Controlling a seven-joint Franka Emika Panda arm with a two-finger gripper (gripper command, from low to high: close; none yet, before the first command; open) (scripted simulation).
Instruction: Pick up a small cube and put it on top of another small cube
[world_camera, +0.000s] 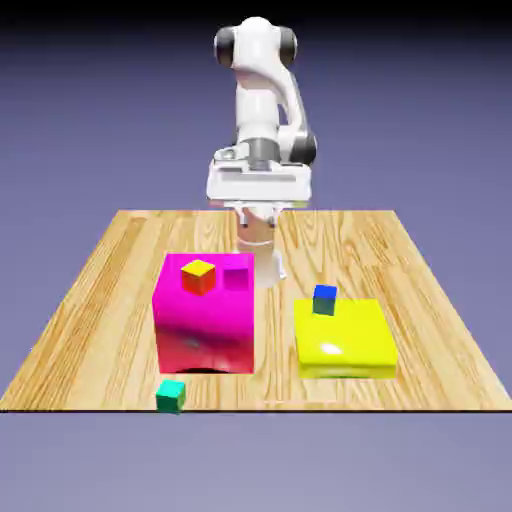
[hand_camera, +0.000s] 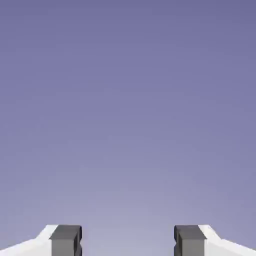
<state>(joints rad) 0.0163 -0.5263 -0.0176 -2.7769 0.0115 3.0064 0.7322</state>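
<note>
Exterior view: the bench (world_camera: 430, 350) has a pale, striped wood grain. The arm (world_camera: 262, 95), white with dark joint caps, rises at the far side, around the middle. The hand (world_camera: 259, 214) hangs in front of it, above the far part of the bench and well apart from the cubes. Hand view: the two grey fingertips (hand_camera: 191, 240) stand wide, nothing between them, only blue-violet backdrop beyond.

Green cube (world_camera: 171, 396): at the bench's near edge, toward the exterior view's left, just in front of the magenta block (world_camera: 206, 325). Its faces run from bright green to a darker green; it sits slightly turned. It does not touch the block.

Magenta block: large, tall, left of centre in the exterior view, front face shading to red low down. Orange-and-yellow cube (world_camera: 198, 277) shows against its top, yellow face up. Small magenta cube (world_camera: 236, 278) beside that one, toward the exterior view's right, nearly lost against the block's colour.

Blue cube (world_camera: 324, 299): right of centre, at the far part of the yellow block (world_camera: 345, 340), lower part darker, teal-tinted. Yellow block: broad, low, glossy highlight near its front. The green and blue cubes stand well apart.
</note>
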